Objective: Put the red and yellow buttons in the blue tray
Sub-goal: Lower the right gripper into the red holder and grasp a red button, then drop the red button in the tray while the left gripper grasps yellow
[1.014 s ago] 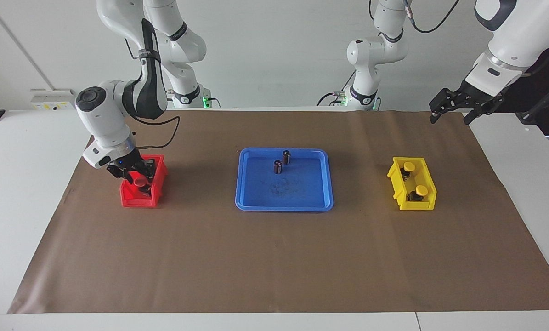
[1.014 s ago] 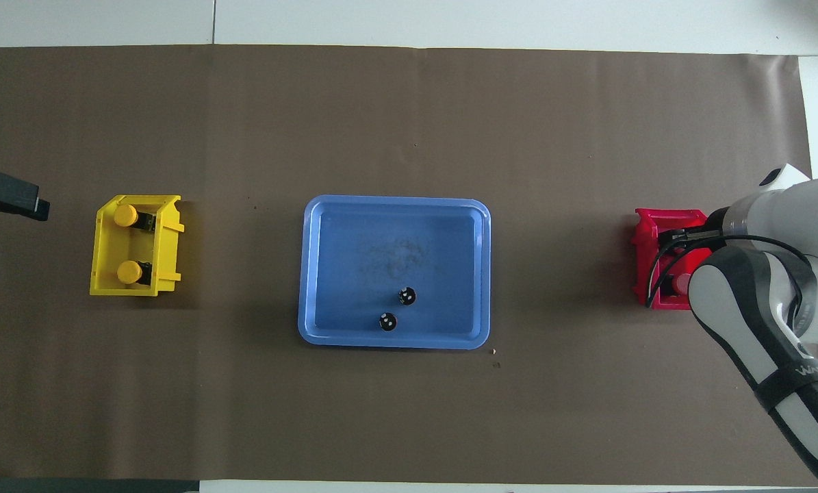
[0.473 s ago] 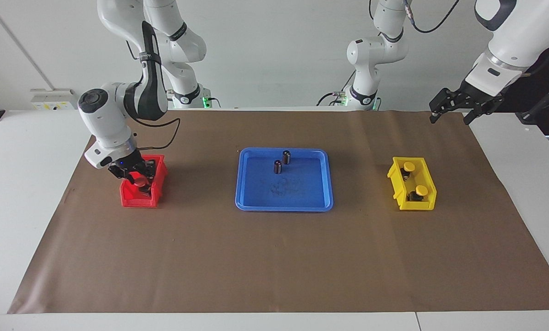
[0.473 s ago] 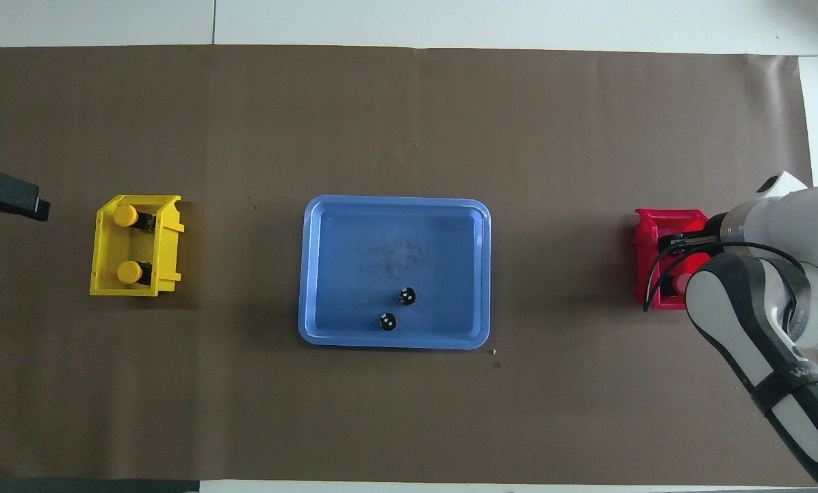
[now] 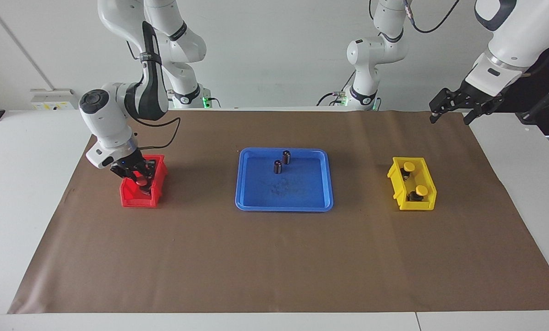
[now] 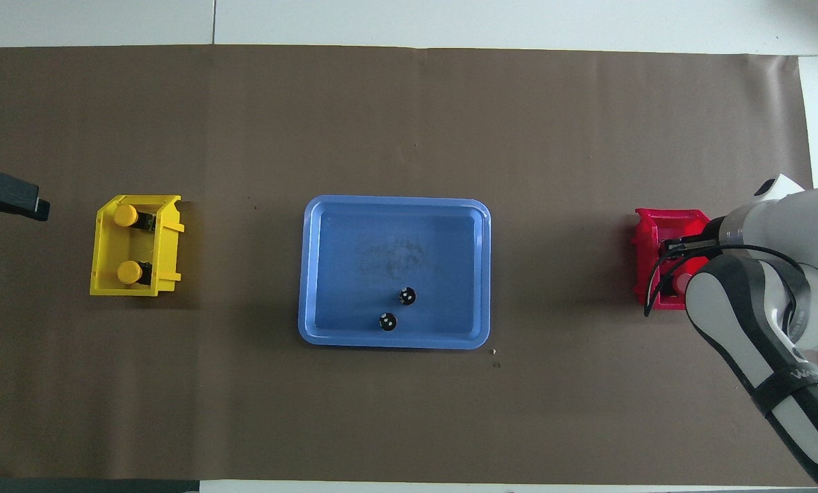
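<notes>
The blue tray (image 5: 302, 193) (image 6: 354, 233) lies mid-table. Two yellow buttons (image 5: 409, 166) (image 5: 421, 189) sit in the yellow bin (image 5: 396, 180); they also show in the overhead view (image 6: 126, 215) (image 6: 129, 272). My right gripper (image 5: 138, 178) is down in the red bin (image 5: 132, 198) (image 6: 645, 226), its fingers closed around a red button (image 5: 141, 181). A reddish cap (image 6: 682, 281) shows beside the arm in the overhead view. The second red button is hidden. My left gripper (image 5: 449, 119) (image 6: 8, 195) waits open and empty in the air over the mat's edge at the left arm's end.
Two dark cylinders with silvery tops (image 5: 286, 157) (image 5: 278, 166) stand in the tray's part nearer the robots, also seen from overhead (image 6: 407, 296) (image 6: 387, 321). Brown paper (image 5: 274, 257) covers the table. The right arm's elbow hangs over the red bin's end.
The right arm's wrist has shifted slightly down over the red bin. The left arm has not moved.
</notes>
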